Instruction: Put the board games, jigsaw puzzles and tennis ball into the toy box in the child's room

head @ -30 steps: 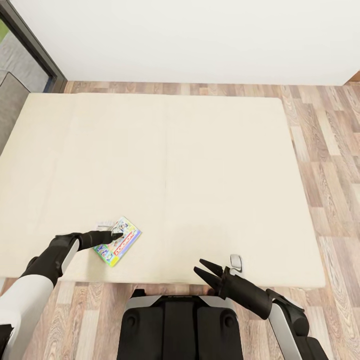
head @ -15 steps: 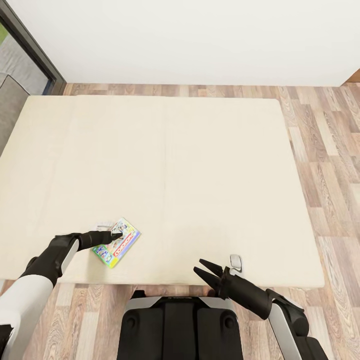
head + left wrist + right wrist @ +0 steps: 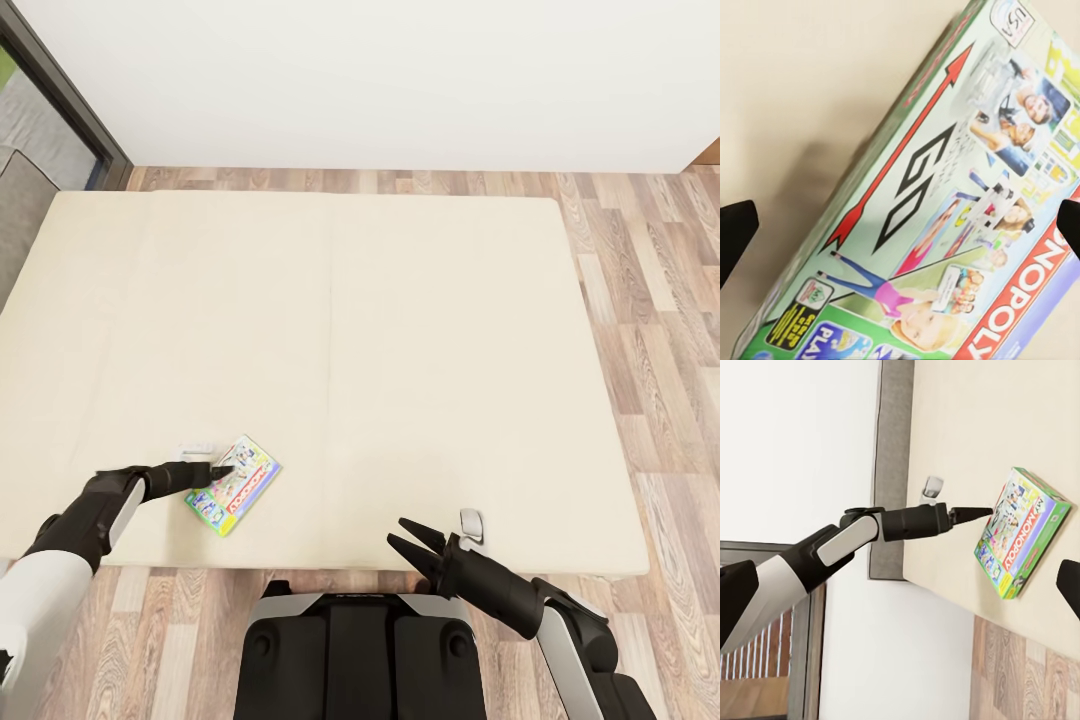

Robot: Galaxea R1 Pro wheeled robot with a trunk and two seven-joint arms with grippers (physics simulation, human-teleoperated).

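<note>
Black fingers of your left gripper [image 3: 222, 469] spread wide over the Monopoly box [image 3: 233, 484], which lies flat near the bed [image 3: 400, 330] front edge. Your right gripper [image 3: 412, 541] hangs open. Wood floor [image 3: 660, 300] surrounds.

Monopoly box [image 3: 233, 483] lies flat on cream bed [image 3: 400, 330], near-left corner, turned diagonal; green edge, red "Monopoly" strip.
</note>
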